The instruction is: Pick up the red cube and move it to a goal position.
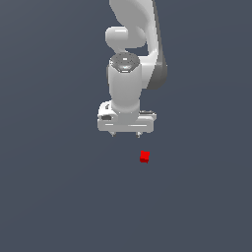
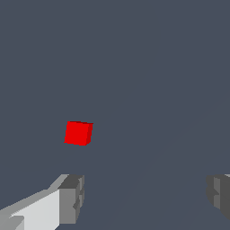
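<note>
Above the tabletop [image 1: 49,197], the wide-open, empty gripper [image 1: 125,134] should centre over the red cube [image 1: 144,157] before descending.

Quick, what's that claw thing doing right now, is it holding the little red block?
End effector: open and empty, fingers spread wide; the red cube lies apart from it, not between them.

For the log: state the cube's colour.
The cube is plain bright red, clearest in the wrist view.
</note>
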Controlling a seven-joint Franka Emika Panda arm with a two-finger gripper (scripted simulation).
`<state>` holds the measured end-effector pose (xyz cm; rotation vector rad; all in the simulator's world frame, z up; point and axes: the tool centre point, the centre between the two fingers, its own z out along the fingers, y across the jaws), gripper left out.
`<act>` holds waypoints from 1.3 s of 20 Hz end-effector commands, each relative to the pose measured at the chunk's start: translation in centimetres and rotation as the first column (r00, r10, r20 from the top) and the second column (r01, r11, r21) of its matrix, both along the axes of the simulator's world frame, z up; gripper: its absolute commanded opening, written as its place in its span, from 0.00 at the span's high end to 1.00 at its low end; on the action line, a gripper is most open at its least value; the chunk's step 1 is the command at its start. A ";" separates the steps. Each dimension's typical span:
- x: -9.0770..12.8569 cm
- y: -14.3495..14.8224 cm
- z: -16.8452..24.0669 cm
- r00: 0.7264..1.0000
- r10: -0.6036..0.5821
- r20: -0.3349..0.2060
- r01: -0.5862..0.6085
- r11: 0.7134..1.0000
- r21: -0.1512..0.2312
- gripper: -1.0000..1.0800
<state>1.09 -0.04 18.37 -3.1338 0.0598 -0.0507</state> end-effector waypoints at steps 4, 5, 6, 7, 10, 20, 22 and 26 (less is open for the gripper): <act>0.0 0.2 -0.3 1.000 -0.003 -0.001 0.003 1.000 0.000 0.04; 0.0 0.3 -0.6 1.000 -0.005 -0.001 0.005 1.000 0.000 0.04; 0.1 0.5 -0.9 1.000 -0.008 -0.002 0.008 1.000 0.000 0.04; 0.1 0.7 -1.3 1.000 -0.011 -0.003 0.011 1.000 0.000 0.04; 0.2 1.6 -2.8 1.000 -0.025 -0.006 0.025 1.000 -0.001 0.04; 1.0 6.1 -10.9 0.995 -0.096 -0.021 0.096 0.995 -0.004 0.04; 1.2 6.9 -12.4 0.994 -0.108 -0.024 0.108 0.994 -0.005 0.04; 1.5 8.1 -14.6 0.991 -0.128 -0.029 0.128 0.992 -0.006 0.04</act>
